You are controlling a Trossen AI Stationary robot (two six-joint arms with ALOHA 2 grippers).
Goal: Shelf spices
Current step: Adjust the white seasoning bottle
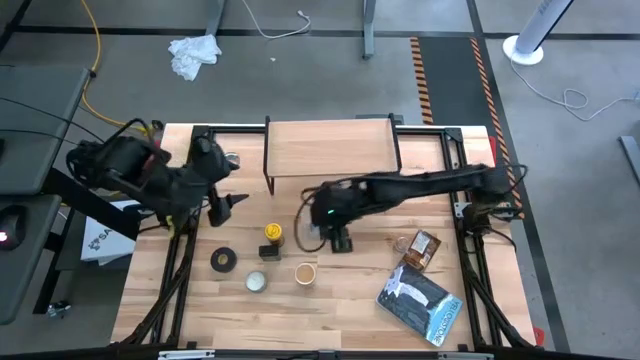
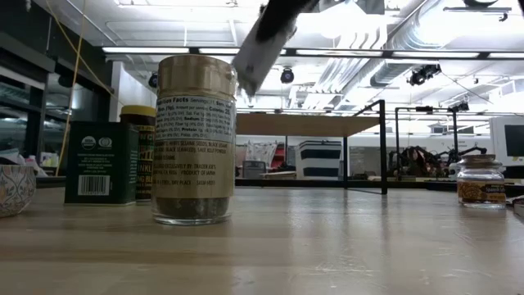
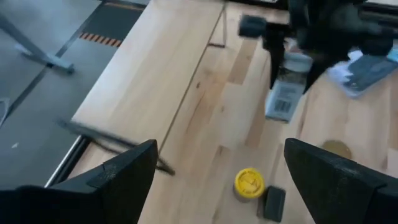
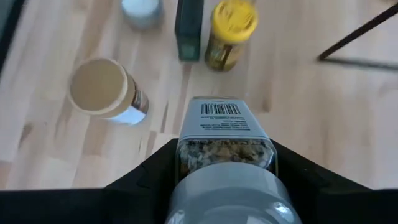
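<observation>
I see the right gripper (image 4: 225, 163) clamped on a clear, grey-capped spice bottle (image 4: 224, 134) (barcode label showing), held above the table (image 1: 340, 290) before the shelf (image 1: 330, 145); left gripper (image 3: 217, 177) hangs wide open.

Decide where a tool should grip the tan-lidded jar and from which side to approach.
On the tan-lidded jar, grip the round body just under the lid, probably coming straight down: it stands upright, with a tin close beside it. The left tool is open; the right tool holds a bottle.
</observation>
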